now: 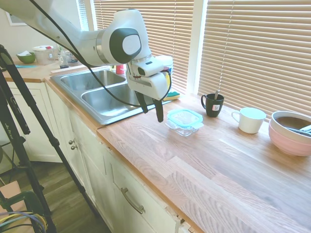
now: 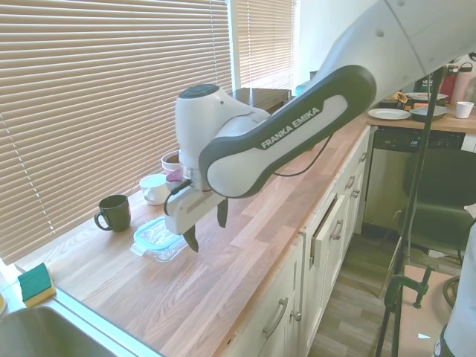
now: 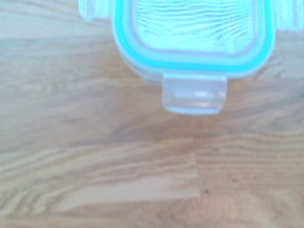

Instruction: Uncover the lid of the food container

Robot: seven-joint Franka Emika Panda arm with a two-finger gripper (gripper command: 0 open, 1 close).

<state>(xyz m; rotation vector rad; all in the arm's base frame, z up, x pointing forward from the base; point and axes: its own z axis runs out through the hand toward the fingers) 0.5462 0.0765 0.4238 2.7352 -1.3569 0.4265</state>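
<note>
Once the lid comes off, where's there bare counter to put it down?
The wide wood stretch along the front edge of the counter, in front of the food container, is bare. Behind, by the window, it is crowded: dark mug, white mug, pink bowl. The open gripper hangs over the sink side of the lid.

the pale wooden table (image 1: 204,165) shows grained, matt planks. the translucent plastic lid with a teal rim (image 1: 184,117) looks smooth and faintly rippled, over the clear glass-like food container (image 1: 181,128). the steel sink (image 1: 99,99) gleams.

Lid (image 3: 192,33) cut off in wrist view
</note>
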